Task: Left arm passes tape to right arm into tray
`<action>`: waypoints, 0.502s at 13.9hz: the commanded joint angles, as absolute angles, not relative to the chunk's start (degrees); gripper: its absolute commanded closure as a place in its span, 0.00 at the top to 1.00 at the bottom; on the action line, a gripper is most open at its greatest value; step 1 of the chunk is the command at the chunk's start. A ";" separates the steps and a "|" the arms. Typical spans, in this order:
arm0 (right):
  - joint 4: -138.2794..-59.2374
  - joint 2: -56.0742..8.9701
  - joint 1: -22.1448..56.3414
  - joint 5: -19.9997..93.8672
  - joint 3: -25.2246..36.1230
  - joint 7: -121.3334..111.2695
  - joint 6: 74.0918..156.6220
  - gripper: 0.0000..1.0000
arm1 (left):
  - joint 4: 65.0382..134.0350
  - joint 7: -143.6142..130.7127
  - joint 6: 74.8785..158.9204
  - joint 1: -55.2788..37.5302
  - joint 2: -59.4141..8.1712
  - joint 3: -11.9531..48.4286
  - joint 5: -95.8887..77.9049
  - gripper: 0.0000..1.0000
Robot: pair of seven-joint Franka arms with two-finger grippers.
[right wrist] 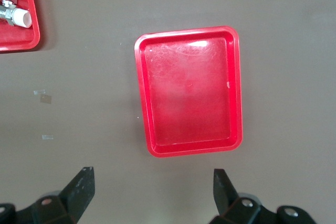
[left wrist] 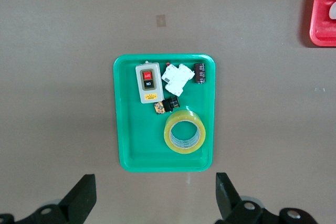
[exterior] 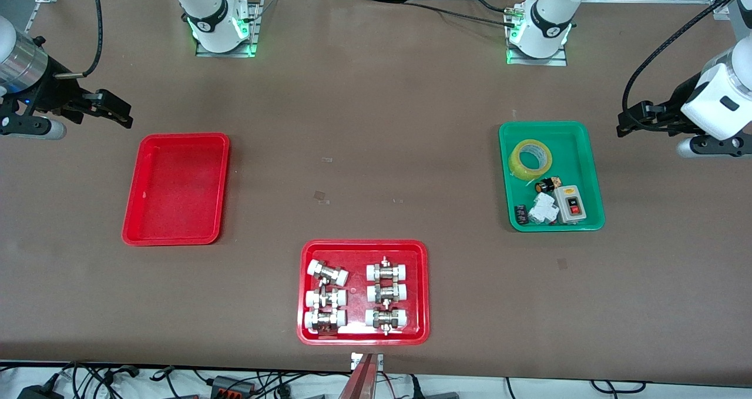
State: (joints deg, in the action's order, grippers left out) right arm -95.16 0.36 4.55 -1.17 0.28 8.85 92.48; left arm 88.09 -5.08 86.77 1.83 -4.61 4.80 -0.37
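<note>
The yellow tape roll [exterior: 530, 158] lies flat in the green tray [exterior: 592, 170], at the tray's end farther from the front camera; it also shows in the left wrist view [left wrist: 184, 132]. My left gripper [exterior: 624, 124] is open and empty, up in the air beside the green tray at the left arm's end of the table; in its wrist view the gripper [left wrist: 155, 195] is off the tray's edge. The plain red tray [exterior: 176, 188] is bare, also seen from the right wrist [right wrist: 189, 90]. My right gripper [exterior: 120, 114] is open and empty, just off that red tray [right wrist: 152, 190].
The green tray also holds a grey switch box [exterior: 570, 203], a white breaker [exterior: 543, 208] and small black parts. A wider red tray [exterior: 363, 246] with several white-capped metal fittings sits near the table's front edge, midway between the arms.
</note>
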 commanded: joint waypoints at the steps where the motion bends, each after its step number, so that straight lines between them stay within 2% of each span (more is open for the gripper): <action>1: -94.57 0.18 4.57 -1.58 0.09 8.78 91.76 1.00 | 89.30 -4.04 87.28 1.93 -3.34 4.83 -1.23 1.00; 7: -94.57 0.18 4.66 -1.58 0.09 8.26 91.67 1.00 | 89.30 -4.04 87.28 1.93 -3.34 4.83 -1.23 1.00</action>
State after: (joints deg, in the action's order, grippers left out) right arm -95.16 0.36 4.57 -1.17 0.26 8.85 92.48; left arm 88.10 -5.08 86.77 1.83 -4.61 4.80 -0.39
